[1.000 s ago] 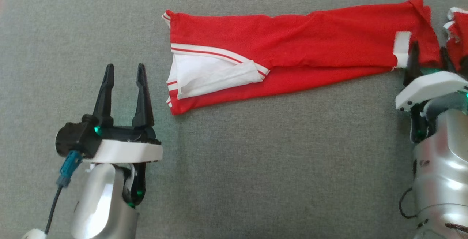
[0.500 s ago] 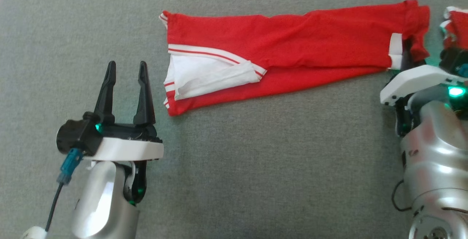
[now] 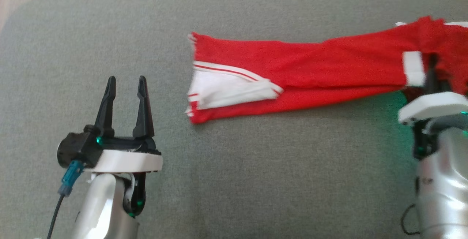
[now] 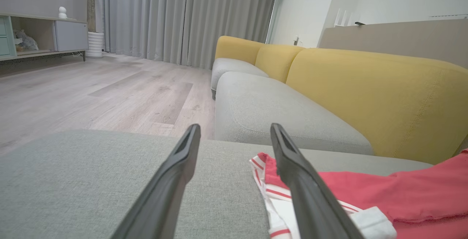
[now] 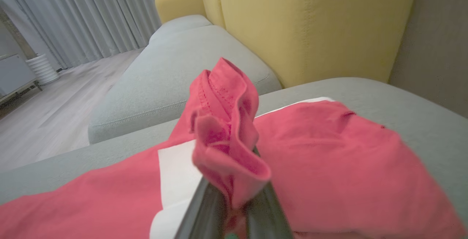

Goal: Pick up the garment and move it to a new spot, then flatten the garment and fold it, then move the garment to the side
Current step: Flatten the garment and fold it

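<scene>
Status: garment (image 3: 310, 70) is a red piece with white striped trim. It lies stretched in one long band across the far half of the grey cushion (image 3: 256, 180), from about the cushion's middle out to its right edge. The end nearest the cushion's middle is flat on the fabric, with a white panel and red-white stripes facing up.

Right gripper (image 3: 433, 72) is at the cushion's right edge, jaws together and clamped on the garment's right end. In the right wrist view, a bunched red fold (image 5: 226, 133) stands up from between the two dark fingers (image 5: 204, 209), lifted off the cushion (image 5: 402, 96). The rest of the garment (image 5: 329, 165) drapes down to the cushion on the left side only. A white patch (image 3: 413, 68) sits just beside the grip, on the side toward the cushion's middle. The fingertips are buried in cloth, so I can't tell how deep the bite goes.

Left gripper (image 3: 126, 79) is over the cushion's near-left area, jaws apart with nothing between them. It is clear of the garment's striped end. In the left wrist view, the gripper (image 4: 236, 127) points across the cushion (image 4: 73, 180) toward its far edge, and the striped end (image 4: 270, 180) shows past one finger.

Beyond the cushion's far edge are a second grey seat (image 4: 278, 114) and a yellow backrest (image 4: 384, 96). Wooden floor (image 4: 91, 96) lies past the cushion's far-left corner.
</scene>
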### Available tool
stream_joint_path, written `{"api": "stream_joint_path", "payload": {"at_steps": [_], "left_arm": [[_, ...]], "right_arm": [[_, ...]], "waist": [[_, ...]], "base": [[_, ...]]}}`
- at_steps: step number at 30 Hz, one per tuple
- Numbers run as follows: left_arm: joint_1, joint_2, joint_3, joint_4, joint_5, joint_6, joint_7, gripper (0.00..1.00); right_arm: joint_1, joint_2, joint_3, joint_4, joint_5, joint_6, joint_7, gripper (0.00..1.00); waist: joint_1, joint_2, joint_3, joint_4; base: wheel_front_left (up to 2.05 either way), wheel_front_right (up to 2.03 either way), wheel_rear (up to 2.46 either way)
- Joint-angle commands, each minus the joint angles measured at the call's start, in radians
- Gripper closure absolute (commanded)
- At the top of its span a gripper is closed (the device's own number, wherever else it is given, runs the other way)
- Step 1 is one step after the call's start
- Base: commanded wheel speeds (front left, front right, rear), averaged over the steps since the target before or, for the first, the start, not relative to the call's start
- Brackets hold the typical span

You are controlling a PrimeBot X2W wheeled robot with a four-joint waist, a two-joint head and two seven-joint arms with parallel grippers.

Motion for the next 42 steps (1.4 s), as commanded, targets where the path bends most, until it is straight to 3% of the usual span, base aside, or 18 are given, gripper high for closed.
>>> {"api": "stream_joint_path", "payload": {"at_steps": [1,6,11,15,21,33,42], "left_arm": [[-0.014,0.01,0.03,-0.036,0.007,0.007,-0.005,0.0],[-0.003,0.01,0.023,-0.034,0.005,0.007,-0.005,0.0],[0.002,0.01,0.017,-0.029,0.005,0.006,-0.005,0.0],[0.007,0.01,0.015,-0.023,0.007,0.007,-0.005,0.0],[0.024,0.01,-0.007,-0.004,-0.027,0.004,-0.005,0.0],[0.02,0.01,-0.031,-0.005,-0.032,0.001,-0.005,0.0],[0.0,0.01,-0.055,-0.002,-0.045,0.005,-0.005,0.0]], "right_arm": [[-0.006,-0.015,0.003,-0.068,-0.002,-0.001,0.012,1.0],[0.051,-0.009,-0.011,-0.195,0.009,-0.001,0.076,1.0],[0.08,0.007,0.039,-0.293,0.037,-0.001,0.115,1.0],[0.09,0.014,0.129,-0.347,0.071,-0.001,0.13,1.0],[0.119,0.015,0.355,-0.367,0.209,-0.001,0.131,1.0],[0.029,0.016,0.676,-0.213,0.364,-0.001,0.067,1.0],[-0.048,0.016,0.789,-0.054,0.399,-0.001,0.009,1.0]], "waist": [[0.0001,-0.0001,-0.018,-0.011],[0.0001,-0.0001,-0.035,-0.007],[0.0001,-0.0001,-0.049,0.011],[0.0001,-0.0001,-0.071,0.033],[0.0001,-0.0001,-0.112,0.075],[0.0001,-0.0001,-0.098,0.151],[0.0001,-0.0001,-0.053,0.212]], "base": [[0.0,0.0,0.0],[0.0,0.0,0.0],[0.0,0.0,0.0],[0.0,0.0,0.0],[0.0,0.0,0.0],[0.0,0.0,0.0],[0.0,0.0,0.0]]}}
